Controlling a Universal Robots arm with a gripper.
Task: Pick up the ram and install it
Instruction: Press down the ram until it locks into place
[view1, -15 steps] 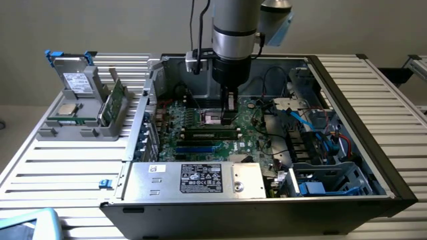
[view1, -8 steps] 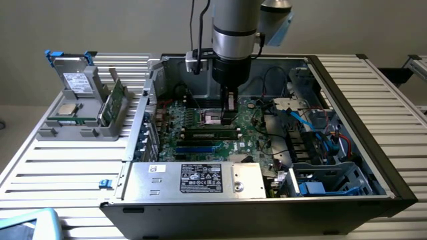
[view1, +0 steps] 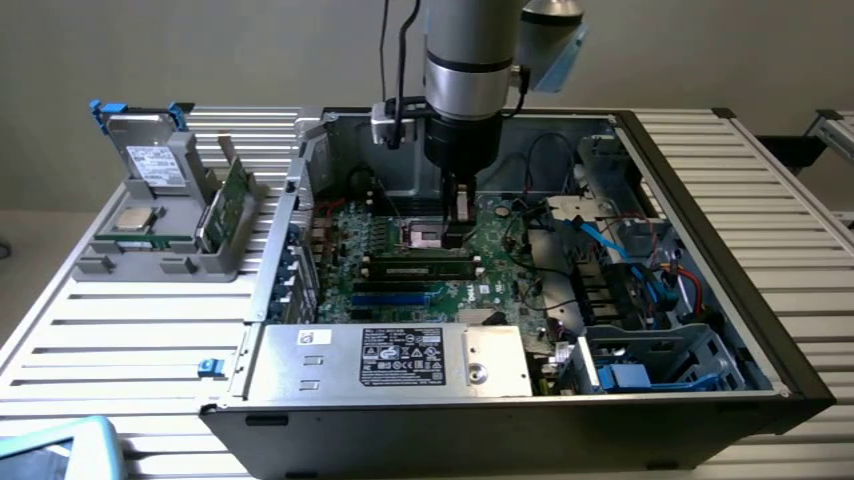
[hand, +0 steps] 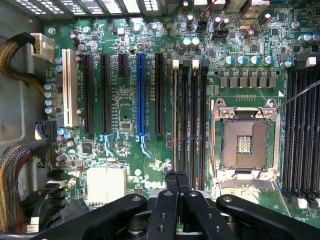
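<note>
**Ram on edge in its slot, clenched claw at one end**

The ram (view1: 424, 266) appears to stand on edge in a slot of the motherboard (view1: 501, 250), inside the open computer case (view1: 787, 350) on the bench (view1: 134, 330). In the wrist view it shows as a thin brownish edge (hand: 175, 120). It fills the slot farthest from the empty processor socket (hand: 245, 137) in a bank of four, on the side toward the blue slot (hand: 140, 95). Whether it is fully seated cannot be told.

I judge it light, stiff and thin, and fragile: the board can flex or crack under a skewed load, and its chips and contact edge should not be pinched. The best hold is across the two flat faces near the middle of the upper edge, with any push going straight down along the slot.

The claw (hand: 177, 174) is clenched, fingers pressed together with nothing between them. Its tips sit at one end of the ram's slot, just above or touching the stick's edge; contact cannot be told. In the exterior view the claw (view1: 458, 212) hangs upright over the socket area, just beside the ram.

Well apart, toward the exterior view's left, a grey holder (view1: 147, 262) on the bench carries another upright green board (view1: 235, 200).
</note>
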